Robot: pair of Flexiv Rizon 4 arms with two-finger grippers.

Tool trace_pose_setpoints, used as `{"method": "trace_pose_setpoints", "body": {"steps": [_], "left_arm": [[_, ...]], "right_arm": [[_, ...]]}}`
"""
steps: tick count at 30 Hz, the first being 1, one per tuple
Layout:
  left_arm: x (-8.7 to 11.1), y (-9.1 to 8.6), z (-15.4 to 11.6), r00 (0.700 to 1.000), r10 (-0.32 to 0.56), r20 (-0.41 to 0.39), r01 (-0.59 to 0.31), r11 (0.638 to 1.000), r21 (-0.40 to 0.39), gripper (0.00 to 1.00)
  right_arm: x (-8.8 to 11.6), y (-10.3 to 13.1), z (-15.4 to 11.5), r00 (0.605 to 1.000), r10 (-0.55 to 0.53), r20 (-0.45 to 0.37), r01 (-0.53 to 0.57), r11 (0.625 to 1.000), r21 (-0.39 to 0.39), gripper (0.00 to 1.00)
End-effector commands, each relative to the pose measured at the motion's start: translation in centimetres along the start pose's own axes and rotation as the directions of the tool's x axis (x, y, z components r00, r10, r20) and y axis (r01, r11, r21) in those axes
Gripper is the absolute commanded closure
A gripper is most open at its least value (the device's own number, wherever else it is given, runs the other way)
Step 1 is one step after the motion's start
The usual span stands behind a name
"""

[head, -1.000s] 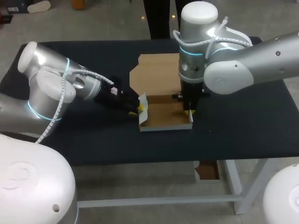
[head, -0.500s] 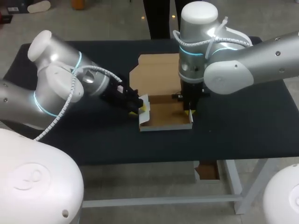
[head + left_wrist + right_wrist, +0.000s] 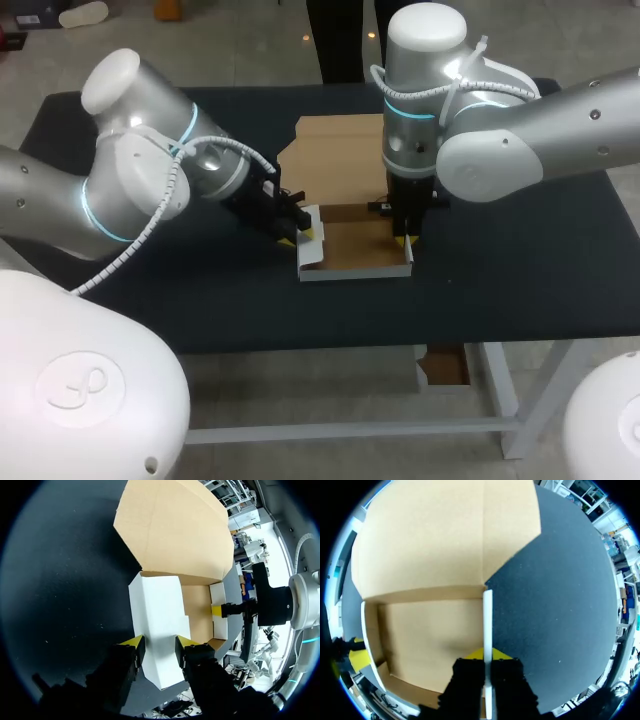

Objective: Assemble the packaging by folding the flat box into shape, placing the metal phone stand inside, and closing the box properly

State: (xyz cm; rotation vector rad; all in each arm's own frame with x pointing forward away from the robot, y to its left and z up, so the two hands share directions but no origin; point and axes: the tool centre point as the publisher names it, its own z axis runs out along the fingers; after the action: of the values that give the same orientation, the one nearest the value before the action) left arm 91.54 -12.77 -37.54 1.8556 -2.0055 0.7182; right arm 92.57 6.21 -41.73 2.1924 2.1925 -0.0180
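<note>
A cardboard box (image 3: 355,250) lies half-folded mid-table, brown inside and white outside, with its lid (image 3: 335,150) flat behind it. My left gripper (image 3: 298,230) is at the box's left side. In the left wrist view its fingers (image 3: 134,644) stand apart over the white left flap (image 3: 157,612), which is wider than the gap between them, so the gripper (image 3: 159,644) is open. My right gripper (image 3: 403,238) stands upright at the right wall. The right wrist view shows it (image 3: 486,656) shut on that thin white wall (image 3: 488,620). No metal phone stand is in view.
The black table (image 3: 520,260) has bare cloth on both sides of the box and in front of it, up to the front edge. The flat lid takes up the space behind the box.
My left arm has swung up and toward the box, carrying its gripper slightly back along the left flap. The right arm and the box's right wall have not moved.
</note>
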Motion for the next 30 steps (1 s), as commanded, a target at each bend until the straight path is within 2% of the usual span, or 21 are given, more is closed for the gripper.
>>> {"method": "trace_pose_setpoints", "body": {"steps": [1, 17, 30], "left_arm": [[0.4, -0.2, 0.4, 0.991, -0.004, 0.132, 0.005, 1.000, -0.006, 0.57], [0.0, -0.2, 1.2, 0.955, -0.029, 0.294, 0.034, 0.999, -0.012, 0.64], [-0.2, 0.1, 2.0, 0.908, -0.043, 0.418, 0.046, 0.999, 0.002, 0.68]], "right_arm": [[0.1, 0.1, -0.1, 1.000, 0.000, 0.002, 0.000, 1.000, 0.003, 1.00], [0.1, 0.1, -0.1, 1.000, 0.000, 0.002, 0.000, 1.000, 0.003, 1.00], [0.1, 0.1, -0.1, 1.000, 0.000, 0.002, 0.000, 1.000, 0.003, 1.00]]}}
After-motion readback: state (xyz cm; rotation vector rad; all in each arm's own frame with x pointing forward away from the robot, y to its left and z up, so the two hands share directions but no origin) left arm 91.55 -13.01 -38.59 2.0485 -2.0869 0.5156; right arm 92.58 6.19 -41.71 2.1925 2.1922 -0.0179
